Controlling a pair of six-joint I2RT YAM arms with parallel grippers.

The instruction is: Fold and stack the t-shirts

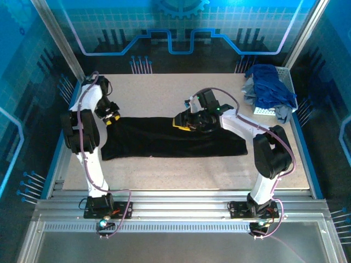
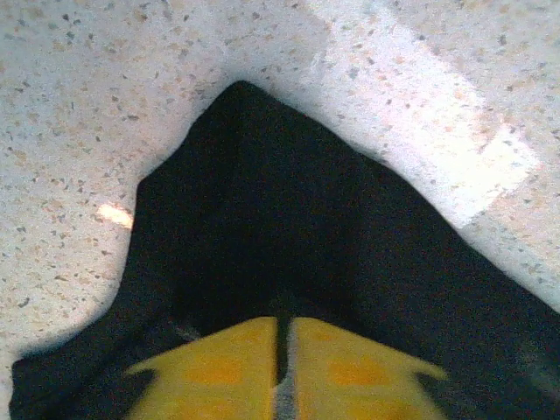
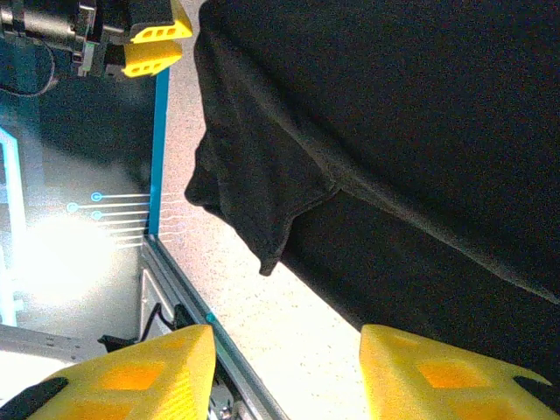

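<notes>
A black t-shirt [image 1: 175,139] lies folded into a long band across the middle of the table. Its left end [image 2: 262,219] comes to a point in the left wrist view. My left gripper [image 1: 112,117] sits at that end. Its yellow fingers [image 2: 219,367] are partway open and still opening over the dark cloth. My right gripper [image 1: 190,123] hangs over the band's middle with its jaws wide apart and nothing between them. A sleeve flap [image 3: 262,201] and bare table show ahead of it. Royal blue t-shirts [image 1: 269,82] and a pale grey-blue one [image 1: 283,113] are heaped at the back right.
A white mesh basket [image 1: 285,74] at the back right corner holds the heaped shirts. Speckled table [image 1: 164,90] lies bare behind and in front of the black shirt. A blue rim and metal rail [image 3: 188,297] run along the table's edge.
</notes>
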